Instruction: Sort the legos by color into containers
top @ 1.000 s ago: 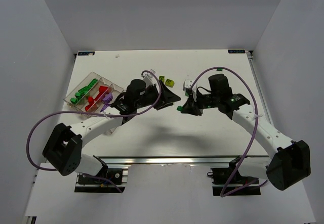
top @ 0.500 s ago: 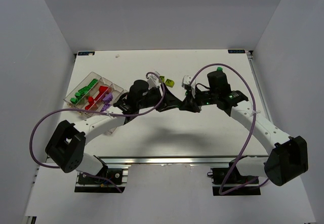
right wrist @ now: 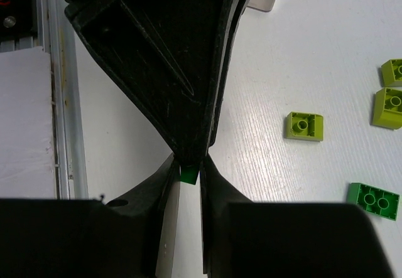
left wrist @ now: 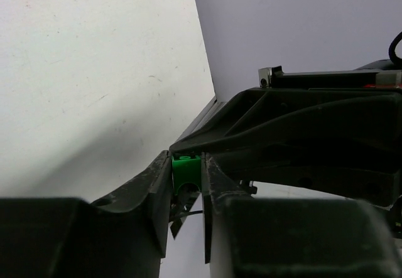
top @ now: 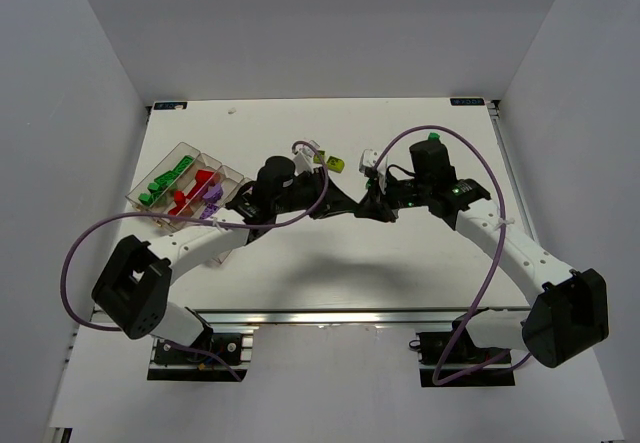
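From above, you see the left gripper (top: pixel 350 204) and the right gripper (top: pixel 364 207) meeting tip to tip at mid-worktop (top: pixel 420 263). What sits between them is hidden there. Your left wrist camera settles it: the left jaws are narrow, pressed against both sides of a green brick (left wrist: pixel 186 169), with the right gripper's black body lying across behind.

Your right wrist camera shows the right jaws equally narrow, gripping that same brick from the other end. It also shows three yellow-green bricks (right wrist: pixel 304 126) and a green two-stud brick (right wrist: pixel 374 200) loose on the white surface.

The clear tray (top: pixel 183 147), far left, holds green, red and purple bricks in separate lanes. Pale grey walls (top: pixel 300 33) enclose the worktop.
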### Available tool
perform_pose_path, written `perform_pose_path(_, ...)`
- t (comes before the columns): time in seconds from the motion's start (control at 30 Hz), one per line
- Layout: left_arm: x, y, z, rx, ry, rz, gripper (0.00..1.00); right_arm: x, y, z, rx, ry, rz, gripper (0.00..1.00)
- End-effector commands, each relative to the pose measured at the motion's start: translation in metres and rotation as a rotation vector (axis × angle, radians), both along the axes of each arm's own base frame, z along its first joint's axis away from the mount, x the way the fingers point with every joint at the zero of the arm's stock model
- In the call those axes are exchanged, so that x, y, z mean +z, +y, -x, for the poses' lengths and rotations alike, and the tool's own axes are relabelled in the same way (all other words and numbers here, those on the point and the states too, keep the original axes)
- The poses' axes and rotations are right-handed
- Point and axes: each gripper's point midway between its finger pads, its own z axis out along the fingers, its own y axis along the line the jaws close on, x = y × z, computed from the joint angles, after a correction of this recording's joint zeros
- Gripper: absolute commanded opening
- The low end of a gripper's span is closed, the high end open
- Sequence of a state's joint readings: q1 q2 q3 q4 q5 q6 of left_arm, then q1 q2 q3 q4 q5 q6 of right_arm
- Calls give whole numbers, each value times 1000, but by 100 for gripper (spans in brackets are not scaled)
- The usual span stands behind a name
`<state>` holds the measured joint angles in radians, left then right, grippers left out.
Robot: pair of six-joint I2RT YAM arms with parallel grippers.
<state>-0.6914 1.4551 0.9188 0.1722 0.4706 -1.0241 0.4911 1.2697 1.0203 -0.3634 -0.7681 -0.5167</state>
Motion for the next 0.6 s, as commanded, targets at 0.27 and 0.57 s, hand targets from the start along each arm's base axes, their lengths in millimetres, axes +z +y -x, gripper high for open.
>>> perform_pose_path(0.27,-2,2,4,-45,-35,-95,0,31,8,-5,11,-77,-65,59)
perform_pose_path(0.57,-25,140,-68,288,-7,-397,0,6,-4,-12,-42,-86,23,89)
